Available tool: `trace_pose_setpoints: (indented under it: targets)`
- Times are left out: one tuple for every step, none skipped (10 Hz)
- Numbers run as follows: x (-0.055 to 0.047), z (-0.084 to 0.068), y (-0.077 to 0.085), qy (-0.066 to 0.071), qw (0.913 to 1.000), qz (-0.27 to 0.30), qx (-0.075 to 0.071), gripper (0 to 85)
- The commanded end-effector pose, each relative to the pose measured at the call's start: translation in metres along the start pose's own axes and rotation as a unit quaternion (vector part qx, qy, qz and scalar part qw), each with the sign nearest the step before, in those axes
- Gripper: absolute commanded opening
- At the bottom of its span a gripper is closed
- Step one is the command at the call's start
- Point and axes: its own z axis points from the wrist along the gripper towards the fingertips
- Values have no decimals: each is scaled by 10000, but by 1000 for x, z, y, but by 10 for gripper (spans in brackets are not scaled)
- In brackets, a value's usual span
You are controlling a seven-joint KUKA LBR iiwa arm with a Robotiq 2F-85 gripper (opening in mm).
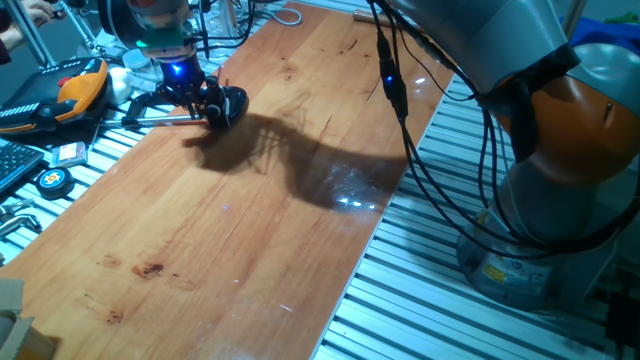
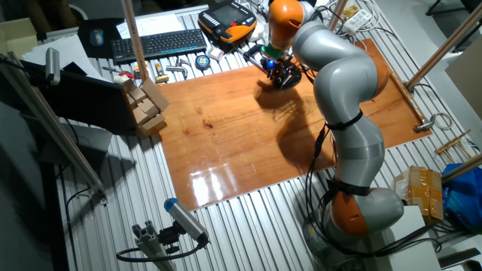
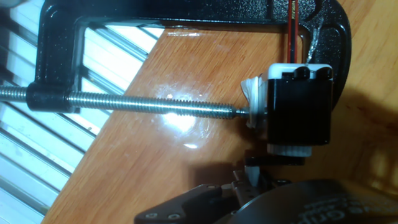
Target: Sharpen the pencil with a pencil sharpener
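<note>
Filling the bottom of the hand view is the gripper (image 3: 249,186) itself, dark and blurred at 6 o'clock, and I cannot tell whether its fingers are parted or closed. Just beyond it at 3 o'clock the pencil sharpener (image 3: 300,102) is held above the wooden table (image 3: 186,162), a black block with white edging, and a threaded clamp screw (image 3: 137,104) is running in from 9 o'clock to press against its pale side. The black clamp frame (image 3: 186,12) is arching over it from 12 o'clock, and a red and black pencil is sticking up past it.

Pulling back to one fixed view, the hand (image 1: 190,85) is holding up the clamped sharpener (image 1: 225,103) at 10 o'clock, close to the table edge. Further out at 9 o'clock, an orange-and-black tool (image 1: 75,90) is lying off the board.
</note>
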Motion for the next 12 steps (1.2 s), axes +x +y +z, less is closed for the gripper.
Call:
trace_pose_setpoints:
  targets:
    - [0, -1, -1, -15, 10000, 0, 10, 0]
    - [0, -3, -2, -15, 10000, -7, 10, 0]
    - [-1, -4, -2, -9, 10000, -15, 6, 0]
    - [-1, -4, -3, -18, 10000, -23, -7, 0]
    - [-1, -5, -4, -15, 10000, -30, -17, 0]
    - [-1, -5, -5, -20, 10000, -38, -24, 0]
    - [-1, -6, -6, -20, 10000, -45, -24, 0]
    - [-1, -7, -8, -20, 10000, -61, -24, 0]
    - [-1, -8, -9, -20, 10000, -68, -24, 0]
    - [-1, -9, -11, -20, 10000, -76, -23, 0]
    - [-1, -9, -13, -18, 10000, -83, -34, 0]
    - [-1, -8, -15, -10, 9999, -98, -49, 0]
